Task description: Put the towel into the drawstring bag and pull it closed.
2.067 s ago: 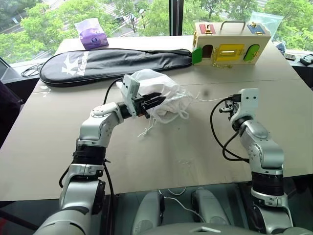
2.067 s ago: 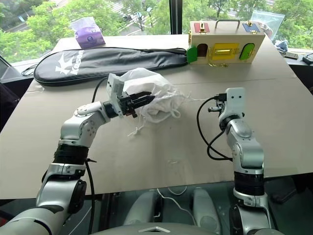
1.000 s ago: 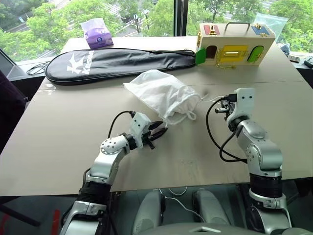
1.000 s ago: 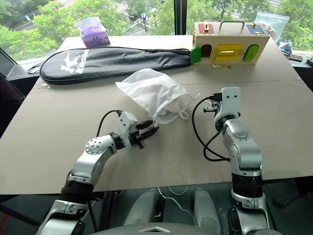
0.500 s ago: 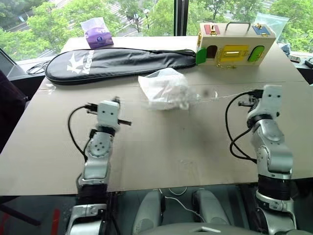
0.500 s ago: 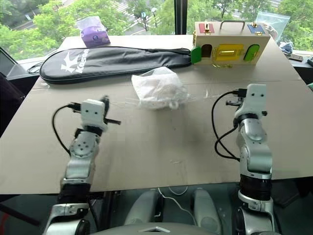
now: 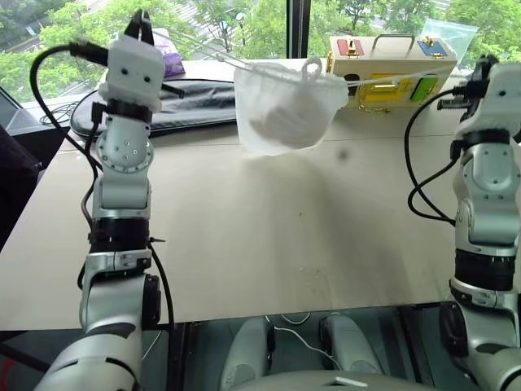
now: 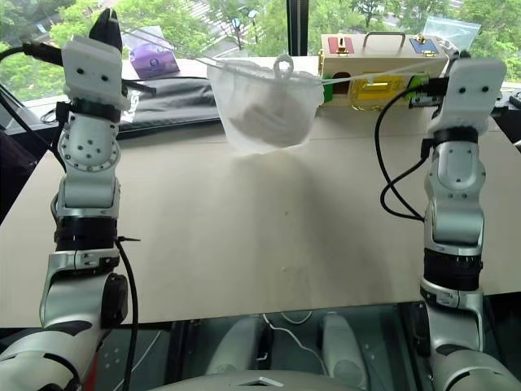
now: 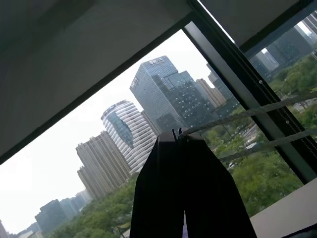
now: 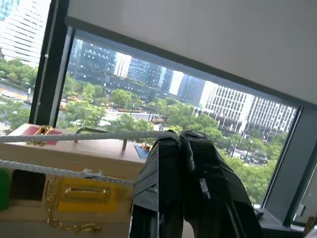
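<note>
**Bag strung up on its cords between two raised arms**

Nearest the camera lies the bare stretch of the pale beige tabletop (image 7: pixel 269 244), with the bag's soft shadow on it. Both arms stand raised at either side. The left gripper (image 9: pixel 179 136) has its two black fingers (image 9: pixel 163 188) pressed together, and the left wrist view shows the thin white cord (image 9: pixel 247 111) caught at their tips, running away in two taut strands across the window glass, with towers and trees outside. The right gripper (image 10: pixel 179 136) is likewise closed tight on the cord; the right wrist view shows its two strands leading off in front of the wooden latch box.

Those close-ups do not take in the bag itself. The eye views do: the thin white semi-sheer drawstring bag (image 7: pixel 289 110) hangs in the air above the tabletop, between the two arms, carried by the cords stretched out to each side. Its mouth is gathered at the top, with a small loop of cord standing above it, and a bunched white mass shows through the fabric at the bottom.

Farther back lie a long black racket cover (image 7: pixel 199 94), a light wooden latch box (image 7: pixel 383 69) with coloured doors and a metal handle, and a purple packet (image 7: pixel 169 57) near the window.
</note>
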Controlling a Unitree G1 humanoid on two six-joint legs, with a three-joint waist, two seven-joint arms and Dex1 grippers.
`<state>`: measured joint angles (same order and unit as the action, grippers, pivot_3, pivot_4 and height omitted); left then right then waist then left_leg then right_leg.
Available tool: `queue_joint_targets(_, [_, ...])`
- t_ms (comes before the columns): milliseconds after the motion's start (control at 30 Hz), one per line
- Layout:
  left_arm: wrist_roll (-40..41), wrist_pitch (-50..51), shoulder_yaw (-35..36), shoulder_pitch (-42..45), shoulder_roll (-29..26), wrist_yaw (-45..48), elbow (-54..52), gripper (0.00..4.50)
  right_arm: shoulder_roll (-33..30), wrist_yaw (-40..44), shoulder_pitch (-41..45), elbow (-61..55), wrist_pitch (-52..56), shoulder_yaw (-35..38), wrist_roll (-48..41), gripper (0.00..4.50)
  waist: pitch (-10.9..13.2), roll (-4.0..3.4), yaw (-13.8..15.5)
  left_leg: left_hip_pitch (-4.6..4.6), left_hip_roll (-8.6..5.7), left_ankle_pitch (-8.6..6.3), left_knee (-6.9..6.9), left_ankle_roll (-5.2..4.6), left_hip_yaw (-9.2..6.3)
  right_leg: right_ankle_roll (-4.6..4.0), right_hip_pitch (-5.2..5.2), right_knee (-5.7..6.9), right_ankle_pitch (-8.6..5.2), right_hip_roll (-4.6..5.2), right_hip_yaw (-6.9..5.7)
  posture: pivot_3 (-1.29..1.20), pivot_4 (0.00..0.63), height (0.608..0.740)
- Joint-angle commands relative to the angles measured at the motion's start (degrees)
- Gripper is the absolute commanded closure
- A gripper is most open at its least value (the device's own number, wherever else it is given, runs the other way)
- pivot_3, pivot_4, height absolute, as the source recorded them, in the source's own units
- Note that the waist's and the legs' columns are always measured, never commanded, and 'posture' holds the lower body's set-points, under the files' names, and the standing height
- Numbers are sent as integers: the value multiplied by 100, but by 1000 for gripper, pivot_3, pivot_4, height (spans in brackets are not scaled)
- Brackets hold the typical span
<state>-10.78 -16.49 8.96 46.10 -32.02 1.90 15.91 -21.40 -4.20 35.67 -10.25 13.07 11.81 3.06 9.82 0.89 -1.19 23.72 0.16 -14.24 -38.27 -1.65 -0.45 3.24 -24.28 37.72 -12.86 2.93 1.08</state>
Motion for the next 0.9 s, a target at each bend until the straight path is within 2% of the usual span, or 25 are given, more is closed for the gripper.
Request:
queue_joint_targets(33, [209, 7, 48, 460, 39, 19, 101, 4437, -120, 113, 572, -288, -112, -155, 115, 4500, 0, 0, 2, 1, 0, 0, 0, 0, 0, 0, 0, 0, 0, 0, -1, 0, 150, 740])
queue_joint_targets(200, [250, 31, 23, 639, 191, -41, 299, 4437, -86, 50, 979, -362, -116, -25, 80, 4500, 0, 0, 30, 3, 0, 0, 0, 0, 1, 0, 0, -4, 0, 1, -1, 0, 150, 740])
queue_joint_targets(367, [-40, 87, 59, 760, 139, -475, 353, 4437, -407, -293, 1658, -291, -395, 380, 206, 4500, 7, 1, 46, 13, -1, 0, -2, 0, 1, 1, -10, 0, 0, 4, 0, 0, 150, 740])
queue_joint_targets(667, [9, 352, -148, 232, 243, -204, 597, 4437, -335, -120, 868, 177, -529, 280, 179, 4500, 4, 6, 23, 3, 0, 0, -1, 0, 18, 0, -8, 10, 1, 5, 12, 0, 150, 740])
queue_joint_targets(767, [-79, 444, -101, 48, 130, -312, 757, 4437, -317, -400, 667, 341, -254, 659, 136, 4500, 5, 7, 25, 6, 2, 1, 0, 0, 16, 0, -15, 14, 1, 4, 13, 0, 150, 740])
queue_joint_targets(900, [-180, 1058, 389, -143, 14, -1183, 1141, 4437, -177, -1281, 447, 589, 383, 1693, -90, 4500, 3, 10, 45, 16, 2, 1, 0, 1, 17, 0, -24, 15, 1, 5, 13, 0, 150, 740])
